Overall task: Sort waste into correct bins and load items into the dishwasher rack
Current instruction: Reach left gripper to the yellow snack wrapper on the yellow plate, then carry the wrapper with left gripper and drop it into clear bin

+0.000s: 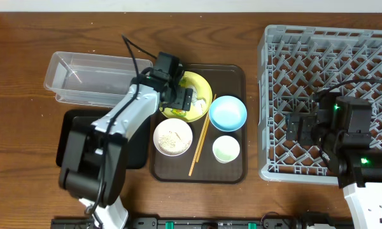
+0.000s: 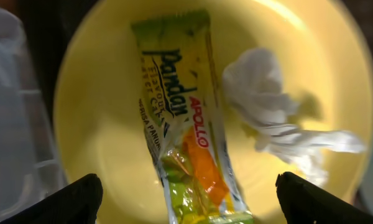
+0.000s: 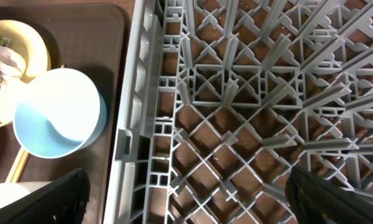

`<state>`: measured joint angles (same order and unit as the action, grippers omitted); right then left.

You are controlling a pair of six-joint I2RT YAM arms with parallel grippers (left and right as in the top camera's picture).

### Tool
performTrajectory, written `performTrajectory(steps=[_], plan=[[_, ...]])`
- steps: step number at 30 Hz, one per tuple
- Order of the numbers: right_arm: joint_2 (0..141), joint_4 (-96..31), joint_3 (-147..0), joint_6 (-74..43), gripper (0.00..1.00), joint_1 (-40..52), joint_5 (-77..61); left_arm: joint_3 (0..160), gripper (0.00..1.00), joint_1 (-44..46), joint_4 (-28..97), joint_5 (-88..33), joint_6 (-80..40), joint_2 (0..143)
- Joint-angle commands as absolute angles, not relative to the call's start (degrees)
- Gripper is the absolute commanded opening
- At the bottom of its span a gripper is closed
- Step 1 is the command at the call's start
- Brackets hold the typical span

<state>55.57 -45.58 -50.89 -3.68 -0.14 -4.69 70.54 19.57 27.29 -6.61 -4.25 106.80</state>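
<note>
**A:** How far along?

**B:** Barely begun, I'd judge. The grey lattice plastic dishwasher rack (image 1: 331, 38) is empty. The light blue bowl (image 1: 228, 112), small pale green cup (image 1: 226, 149) and wooden chopsticks (image 1: 200, 143) sit on the dark brown serving tray (image 1: 232, 76).

**A:** The waste?

**B:** The glossy green-and-orange snack wrapper (image 2: 186, 124) lies flat beside a crumpled white tissue (image 2: 267, 106) on the round yellow plate (image 2: 105, 124). The left gripper (image 2: 189, 196) hangs spread above it. The right gripper (image 3: 189, 196) is spread over the rack.

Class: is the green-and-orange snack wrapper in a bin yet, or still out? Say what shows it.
Out. The snack wrapper lies on the yellow plate beside the crumpled tissue, not in the clear tub.
</note>
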Motion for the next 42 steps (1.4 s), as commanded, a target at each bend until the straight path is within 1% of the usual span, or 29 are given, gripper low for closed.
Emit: performTrajectory(steps=[1, 6, 8, 10, 16, 17, 18, 26, 31, 33, 37, 40, 42], plan=[[55.4, -45.7, -52.2, -3.8, 0.99, 0.4, -5.0, 71.5, 0.89, 19.7, 27.3, -4.4, -3.3, 109.1], [55.4, -45.7, -52.2, -3.8, 0.99, 0.4, -5.0, 71.5, 0.78, 20.1, 27.3, -4.5, -3.3, 111.5], [55.4, -45.7, -52.2, -3.8, 0.99, 0.4, -5.0, 71.5, 0.67, 20.3, 27.3, -4.5, -3.3, 111.9], [55.4, -45.7, -52.2, -3.8, 0.99, 0.4, -5.0, 71.5, 0.54, 20.6, 27.3, -4.5, -3.3, 112.0], [55.4, -45.8, -52.2, -3.8, 0.99, 0.4, -5.0, 71.5, 0.19, 21.1, 27.8, -4.4, -3.2, 111.8], [55.4, -45.8, -52.2, -3.8, 0.99, 0.4, -5.0, 71.5, 0.11, 21.1, 28.0, -4.4, -3.2, 111.5], [55.4, -45.8, -52.2, -3.8, 0.99, 0.4, -5.0, 71.5, 0.06, 21.1, 28.3, -4.4, -3.2, 111.1], [55.4, -45.9, -52.2, -3.8, 0.99, 0.4, -5.0, 71.5, 0.06, 19.0, 29.7, -4.3, -3.2, 102.0], [55.4, -45.9, -52.2, -3.8, 0.99, 0.4, -5.0, 71.5, 0.06, 16.5, 29.2, -0.9, -3.4, 93.3], [55.4, -45.9, -52.2, -3.8, 0.99, 0.4, -5.0, 71.5, 0.06, 14.7, 29.0, 1.5, -5.9, 90.5], [55.4, -45.9, -52.2, -3.8, 0.99, 0.4, -5.0, 71.5, 0.06, 10.0, 28.7, 4.2, -16.5, 88.3], [55.4, -45.9, -52.2, -3.8, 0.99, 0.4, -5.0, 71.5, 0.06, 5.6, 28.7, 4.1, -28.6, 89.2], [55.4, -45.9, -52.2, -3.8, 0.99, 0.4, -5.0, 71.5, 0.07, 3.8, 28.6, 4.1, -34.0, 90.0]])
